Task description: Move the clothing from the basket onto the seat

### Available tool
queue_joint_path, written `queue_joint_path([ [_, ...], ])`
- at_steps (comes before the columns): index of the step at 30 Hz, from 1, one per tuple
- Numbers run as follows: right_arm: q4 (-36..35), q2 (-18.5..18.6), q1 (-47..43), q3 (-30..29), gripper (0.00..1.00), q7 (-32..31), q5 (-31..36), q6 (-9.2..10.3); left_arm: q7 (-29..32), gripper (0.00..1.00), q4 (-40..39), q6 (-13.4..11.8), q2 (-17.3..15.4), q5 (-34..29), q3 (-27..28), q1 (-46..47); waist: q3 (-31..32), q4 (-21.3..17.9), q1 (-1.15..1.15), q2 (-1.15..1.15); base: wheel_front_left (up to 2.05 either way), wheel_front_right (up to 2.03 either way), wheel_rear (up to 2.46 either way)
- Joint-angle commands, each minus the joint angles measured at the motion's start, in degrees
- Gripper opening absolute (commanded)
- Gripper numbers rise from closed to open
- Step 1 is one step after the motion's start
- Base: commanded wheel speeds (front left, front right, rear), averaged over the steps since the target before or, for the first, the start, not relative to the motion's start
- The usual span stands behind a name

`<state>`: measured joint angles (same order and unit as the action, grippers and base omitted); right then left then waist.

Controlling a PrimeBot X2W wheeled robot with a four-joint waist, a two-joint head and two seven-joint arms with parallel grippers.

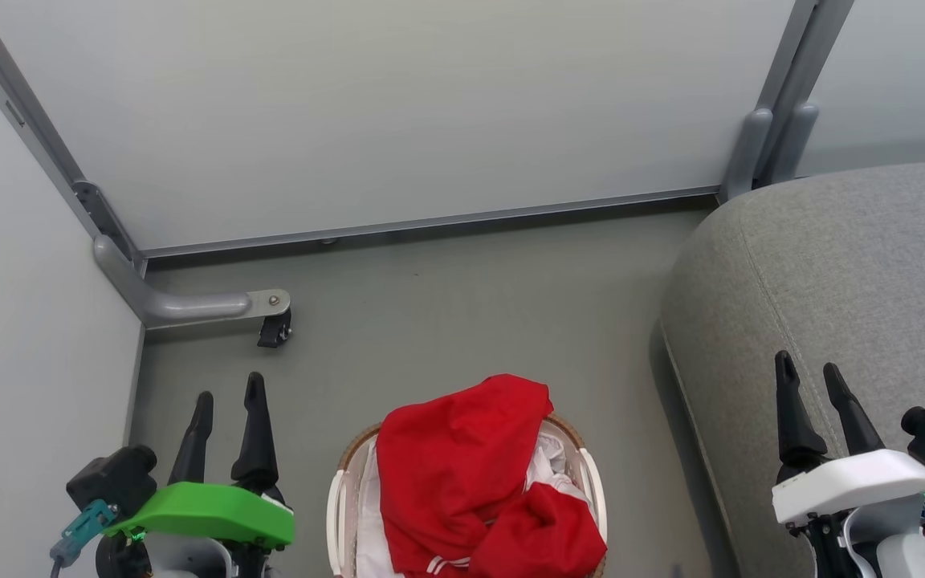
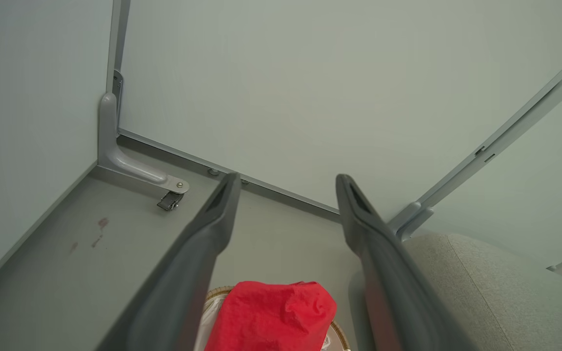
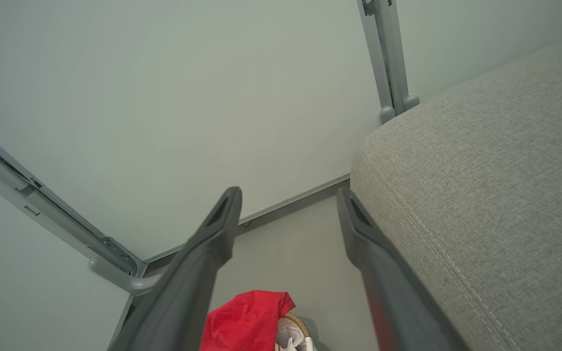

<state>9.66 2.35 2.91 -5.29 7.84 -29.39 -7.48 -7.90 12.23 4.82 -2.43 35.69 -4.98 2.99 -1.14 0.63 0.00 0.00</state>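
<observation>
Seat: grey cushion with a rounded edge, at the right of the head view.
Floor: grey.
Basket: stands on the floor, left of the seat and apart from it.
Clothing: red heap lying in the basket, rising above its rim; white stripes show at the lower edge.
Left gripper: left of the basket, fingers spread, holding nothing.
Right gripper: over the seat's front edge, fingers spread, holding nothing.
</observation>
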Motion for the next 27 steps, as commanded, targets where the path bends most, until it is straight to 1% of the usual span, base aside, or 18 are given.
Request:
queue_joint_path([
  [1, -0.5, 0.4, -0.2, -0.1, 1.0, 0.6, 2.0, -0.01, -0.6, 1.0, 0.1, -0.3, -0.4, -1.8, 0.0, -0.3, 0.0, 0.0, 0.0, 0.0, 0.0, 0.0, 0.0],
  [13, 0.3, 0.5, -0.8, 0.0, 1.0, 2.4, 10.1, -0.01, -2.3, 1.0, 2.8, -0.2, -0.5, -7.8, -0.9, -0.6, 0.0, 0.2, 0.0, 0.0, 0.0, 0.0, 0.0],
  [27, 2.0, 0.5, -1.2, 0.5, 1.0, 4.1, 17.4, -0.02, -4.0, 1.0, 4.9, -0.6, -0.5, -13.3, -2.2, -1.0, 0.1, 0.4, 0.0, 0.0, 0.0, 0.0, 0.0],
])
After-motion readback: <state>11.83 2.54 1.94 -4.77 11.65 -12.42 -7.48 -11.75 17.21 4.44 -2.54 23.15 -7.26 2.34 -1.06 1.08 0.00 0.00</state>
